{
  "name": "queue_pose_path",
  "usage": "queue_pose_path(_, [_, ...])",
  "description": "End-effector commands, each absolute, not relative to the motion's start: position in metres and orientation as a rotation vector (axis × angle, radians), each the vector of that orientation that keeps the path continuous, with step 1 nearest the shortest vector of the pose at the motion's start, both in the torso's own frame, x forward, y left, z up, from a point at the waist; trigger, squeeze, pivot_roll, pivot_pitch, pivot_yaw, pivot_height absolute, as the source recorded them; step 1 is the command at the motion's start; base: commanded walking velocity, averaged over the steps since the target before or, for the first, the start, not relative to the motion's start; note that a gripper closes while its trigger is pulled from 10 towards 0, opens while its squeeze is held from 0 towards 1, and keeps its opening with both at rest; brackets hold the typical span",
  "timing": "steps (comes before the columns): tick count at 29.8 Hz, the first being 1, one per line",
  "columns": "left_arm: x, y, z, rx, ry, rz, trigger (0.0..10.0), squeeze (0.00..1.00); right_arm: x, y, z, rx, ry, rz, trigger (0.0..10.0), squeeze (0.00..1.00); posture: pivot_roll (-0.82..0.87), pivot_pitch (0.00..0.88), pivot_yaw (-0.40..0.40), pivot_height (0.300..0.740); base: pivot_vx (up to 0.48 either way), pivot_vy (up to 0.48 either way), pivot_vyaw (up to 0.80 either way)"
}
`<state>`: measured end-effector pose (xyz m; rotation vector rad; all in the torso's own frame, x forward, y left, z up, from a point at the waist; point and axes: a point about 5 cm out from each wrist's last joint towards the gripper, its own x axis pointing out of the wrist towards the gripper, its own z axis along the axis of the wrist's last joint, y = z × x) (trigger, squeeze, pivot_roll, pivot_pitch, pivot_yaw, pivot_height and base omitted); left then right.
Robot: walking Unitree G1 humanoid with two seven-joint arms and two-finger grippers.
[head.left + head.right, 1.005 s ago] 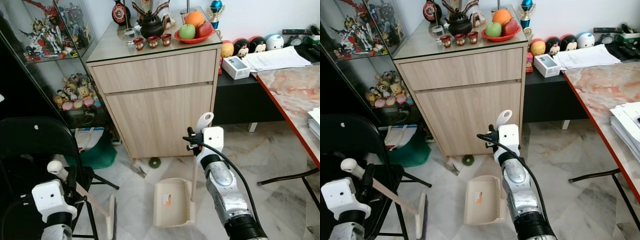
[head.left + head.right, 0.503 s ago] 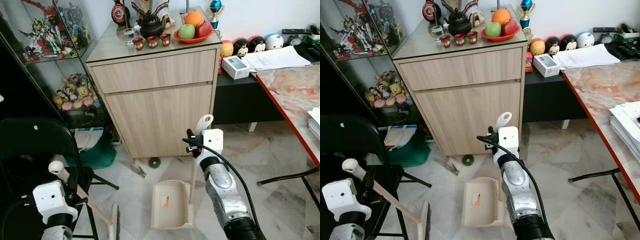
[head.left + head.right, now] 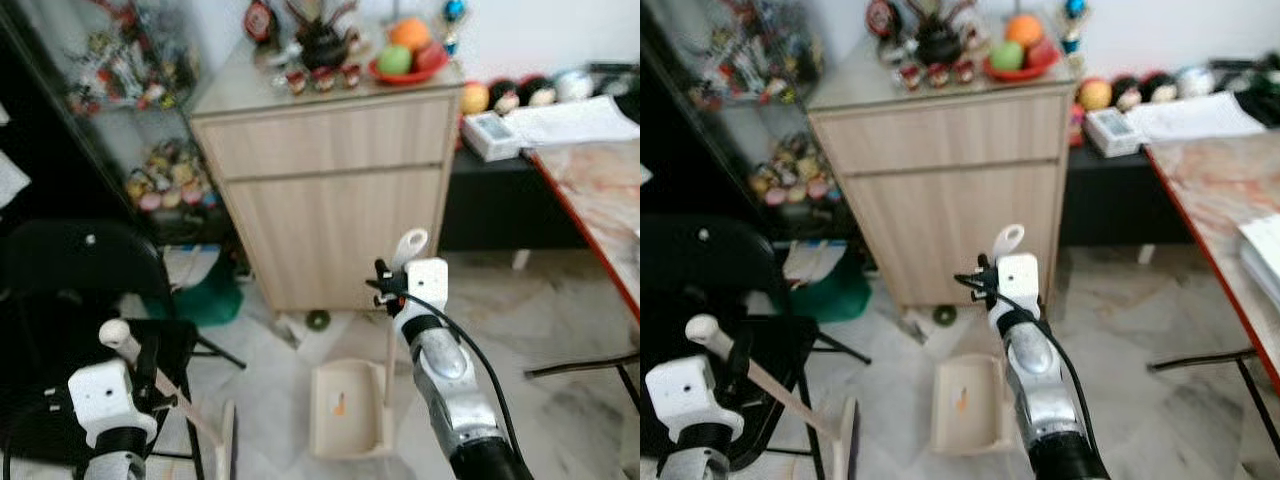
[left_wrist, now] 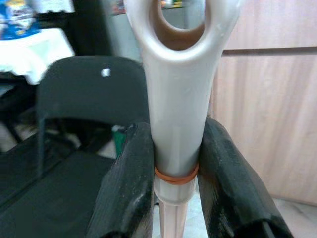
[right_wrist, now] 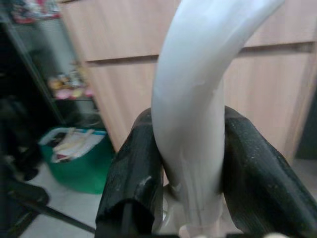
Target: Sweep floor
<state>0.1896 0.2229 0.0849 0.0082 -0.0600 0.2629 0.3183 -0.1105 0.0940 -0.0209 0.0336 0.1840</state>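
Left hand (image 4: pixel 176 168): clamped on the broom handle (image 4: pixel 179 99).
Right hand (image 5: pixel 190 163): clamped on the dustpan handle (image 5: pixel 198 109).
Dustpan (image 3: pixel 348 408): rested on the marble floor (image 3: pixel 560 330) before the wooden cabinet (image 3: pixel 330 190).
Broom head (image 3: pixel 845 440): beside the black chair (image 3: pixel 710 300).

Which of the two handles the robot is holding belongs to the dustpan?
The one in the right gripper: its upright handle runs down to the dustpan. The left gripper holds the slanted broom handle.

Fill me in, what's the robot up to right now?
It is turning left with the broom and dustpan in front of a wooden cabinet. The left gripper is shut on the broom handle, the broom slanting down beside a black chair. The right gripper is shut on the dustpan handle, holding the dustpan upright on the marble floor. A small green object lies near the cabinet base.
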Motion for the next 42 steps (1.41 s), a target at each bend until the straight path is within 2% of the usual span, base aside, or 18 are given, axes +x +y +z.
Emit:
queue_pose_path(1, [0.190, 0.229, 0.094, 0.032, -0.090, 0.275, 10.0, 0.00, 0.319, -0.101, 0.106, 0.000, -0.027, 0.218, 10.0, 0.00, -0.12, 0.010, 0.162, 0.740, 0.000, 0.000, 0.80])
queue_pose_path(32, [0.196, 0.223, 0.095, 0.029, -0.088, 0.220, 10.0, 0.00, 0.317, -0.097, 0.100, -0.014, 0.010, 0.232, 10.0, 0.00, -0.13, 0.001, 0.171, 0.740, 0.000, 0.000, 0.80])
queue_pose_path(39, [0.197, 0.224, 0.093, 0.022, -0.084, 0.232, 10.0, 0.00, 0.315, -0.108, 0.090, -0.086, 0.089, 0.198, 10.0, 0.00, -0.13, 0.023, 0.171, 0.740, 0.000, 0.000, 0.75])
queue_pose_path(42, [0.197, 0.224, 0.092, 0.014, -0.077, 0.234, 10.0, 0.00, 0.317, -0.113, 0.087, -0.097, 0.103, 0.172, 10.0, 0.00, -0.13, 0.024, 0.172, 0.740, 0.000, 0.000, 0.00])
